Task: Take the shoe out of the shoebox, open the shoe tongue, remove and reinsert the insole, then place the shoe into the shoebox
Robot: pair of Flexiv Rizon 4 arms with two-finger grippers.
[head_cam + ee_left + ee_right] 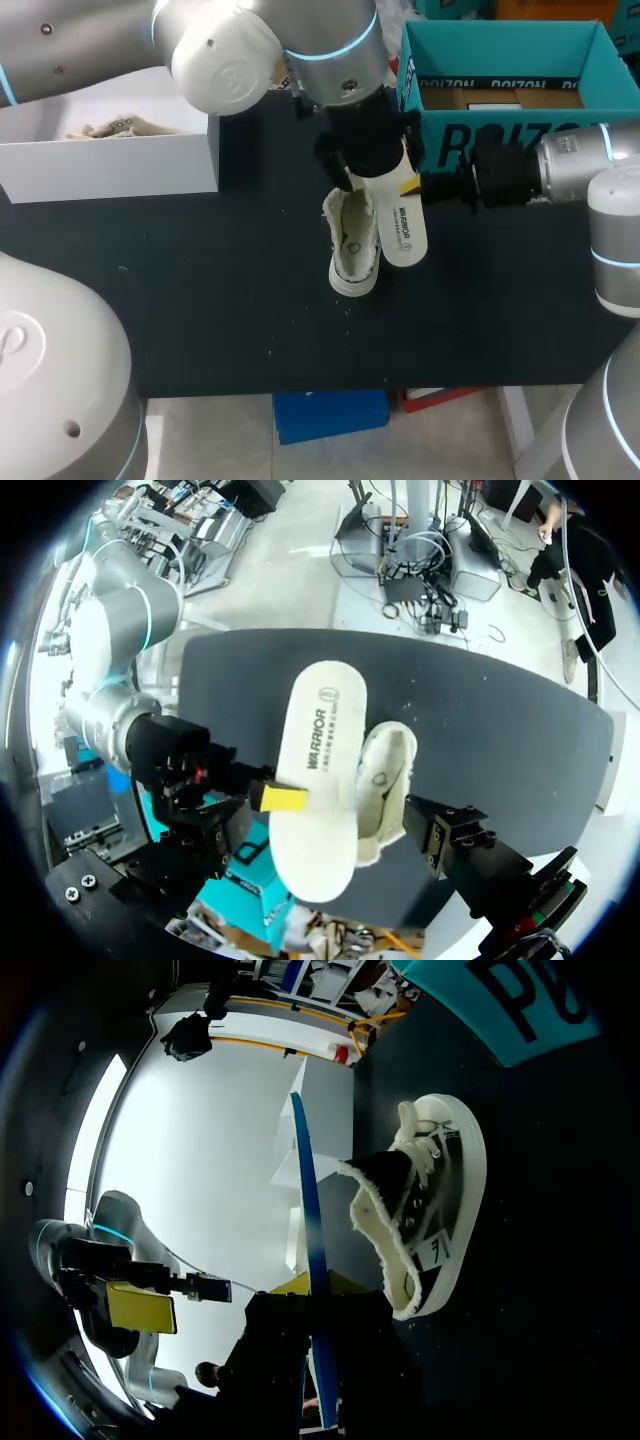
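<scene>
The right gripper (318, 1285) has the insole (402, 225) pinched between its yellow tips, held roughly flat just beside the shoe (352, 250). The left gripper (372, 165) sits right over both, spread wide and gripping nothing. The insole's white on top with dark print (the edge looks blue). The shoe is black canvas with a frayed collar and white laces, standing on the black table (200, 300) near the teal shoebox (520, 140).
</scene>
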